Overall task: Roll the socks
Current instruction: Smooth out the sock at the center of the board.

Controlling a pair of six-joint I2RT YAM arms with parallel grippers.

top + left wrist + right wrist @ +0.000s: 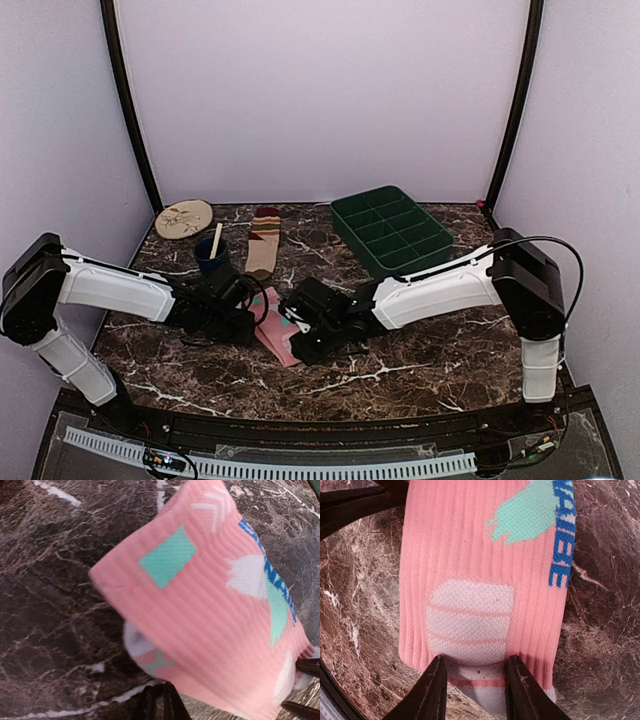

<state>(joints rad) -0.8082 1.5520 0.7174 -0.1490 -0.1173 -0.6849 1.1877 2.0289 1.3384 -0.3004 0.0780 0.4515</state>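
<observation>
Where blue block lettering runs along the pink ribbed sock with teal and white patches (276, 338), no word reads whole. It lies mid-way on the dark marble table (420, 370), with bare stone toward the near edge. Right gripper (475, 667): jaws parted, tips on the white-patched end. Left gripper (160, 700) at the long side edge, grip unclear. Tan striped sock (264, 242) lies behind, close by.

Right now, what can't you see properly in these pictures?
Pink sock: top view, left arm and right arm cover parts of it.
Sock's blue letters: right wrist view, top edge cuts them off.
Left tool: left wrist view, bottom edge cuts it, grip unclear.
Stick in cup: top view, too small to name.
</observation>
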